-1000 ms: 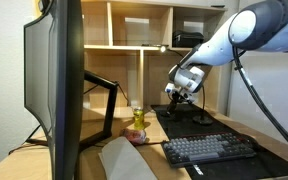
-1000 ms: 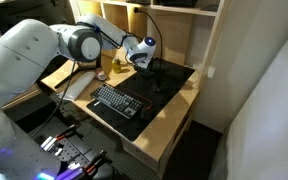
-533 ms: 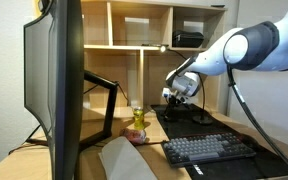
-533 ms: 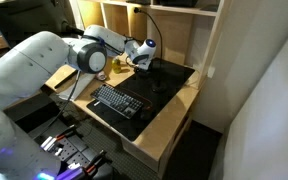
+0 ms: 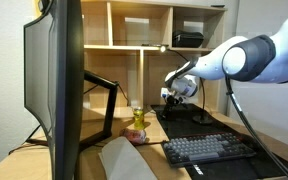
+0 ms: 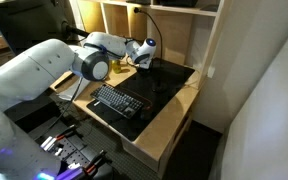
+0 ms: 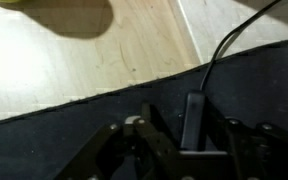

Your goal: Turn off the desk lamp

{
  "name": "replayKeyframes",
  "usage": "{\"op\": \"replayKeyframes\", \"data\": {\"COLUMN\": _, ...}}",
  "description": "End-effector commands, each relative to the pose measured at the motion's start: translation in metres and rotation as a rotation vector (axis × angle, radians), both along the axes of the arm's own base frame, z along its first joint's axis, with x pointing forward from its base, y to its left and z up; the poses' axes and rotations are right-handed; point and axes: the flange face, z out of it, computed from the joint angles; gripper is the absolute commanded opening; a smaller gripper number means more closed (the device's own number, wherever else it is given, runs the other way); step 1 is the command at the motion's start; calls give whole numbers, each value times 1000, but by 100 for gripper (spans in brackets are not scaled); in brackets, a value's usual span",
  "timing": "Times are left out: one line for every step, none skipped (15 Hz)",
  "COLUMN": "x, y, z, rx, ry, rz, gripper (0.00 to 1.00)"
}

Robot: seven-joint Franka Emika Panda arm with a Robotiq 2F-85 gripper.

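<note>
The slim black desk lamp with the thin curved gooseneck (image 6: pixel 163 33) is parked at the back of the black desk mat (image 6: pixel 172 84), out in front of the light wooden shelf unit (image 5: pixel 124 25). Its stem arcs up and over to a small head that's lit, seen as a bright spot at shelf height in an exterior view (image 5: pixel 161 47). The foot of the lamp can be made out on the mat, just to the right of the white-and-black gripper (image 6: pixel 139 58). That gripper is held low over the rear of the mat, just beside the stem, and is also seen in an exterior view (image 5: pixel 172 96). In the wrist view the gripper (image 7: pixel 189 135) is dark on dark: a narrow bar is seen dead centre between the linkages, but the fingers are apart. A thin black cable (image 7: pixel 234 45) is seen running across the pale wooden desk (image 7: pixel 84 60) to that bar. A black keyboard (image 5: pixel 209 150) is laid at the mat's front, and a small yellow item (image 5: pixel 137 122) is seen beyond a big dark monitor (image 5: pixel 54 90).
</note>
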Motion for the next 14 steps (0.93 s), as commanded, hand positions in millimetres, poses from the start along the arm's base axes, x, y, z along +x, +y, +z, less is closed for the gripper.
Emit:
{"op": "replayKeyframes", "data": {"x": 5, "y": -1, "z": 1, "rx": 11, "ry": 0, "rz": -1, "gripper": 25}}
{"op": "replayKeyframes", "data": {"x": 6, "y": -1, "z": 2, "rx": 8, "ry": -3, "rz": -2, "gripper": 17}}
{"op": "replayKeyframes", "data": {"x": 7, "y": -1, "z": 3, "rx": 6, "ry": -5, "rz": -3, "gripper": 10}}
{"op": "replayKeyframes", "data": {"x": 8, "y": -1, "z": 4, "rx": 3, "ry": -8, "rz": -4, "gripper": 3}}
{"op": "replayKeyframes", "data": {"x": 8, "y": -1, "z": 4, "rx": 0, "ry": -9, "rz": -6, "gripper": 1}}
{"op": "replayKeyframes", "data": {"x": 9, "y": -1, "z": 4, "rx": -4, "ry": -11, "rz": -6, "gripper": 5}}
{"op": "replayKeyframes", "data": {"x": 9, "y": -1, "z": 5, "rx": -12, "ry": -14, "rz": -7, "gripper": 5}}
{"op": "replayKeyframes", "data": {"x": 10, "y": -1, "z": 5, "rx": -17, "ry": -17, "rz": -6, "gripper": 5}}
{"op": "replayKeyframes", "data": {"x": 10, "y": -1, "z": 5, "rx": -24, "ry": -18, "rz": -16, "gripper": 5}}
{"op": "replayKeyframes", "data": {"x": 11, "y": -1, "z": 5, "rx": -28, "ry": -20, "rz": -29, "gripper": 45}}
{"op": "replayKeyframes", "data": {"x": 11, "y": -1, "z": 4, "rx": -26, "ry": -14, "rz": -31, "gripper": 46}}
{"op": "replayKeyframes", "data": {"x": 11, "y": 0, "z": 5, "rx": -35, "ry": -17, "rz": -45, "gripper": 51}}
{"op": "replayKeyframes", "data": {"x": 11, "y": 0, "z": 5, "rx": -38, "ry": -12, "rz": -42, "gripper": 58}}
{"op": "replayKeyframes", "data": {"x": 11, "y": 1, "z": 5, "rx": -42, "ry": 0, "rz": -39, "gripper": 65}}
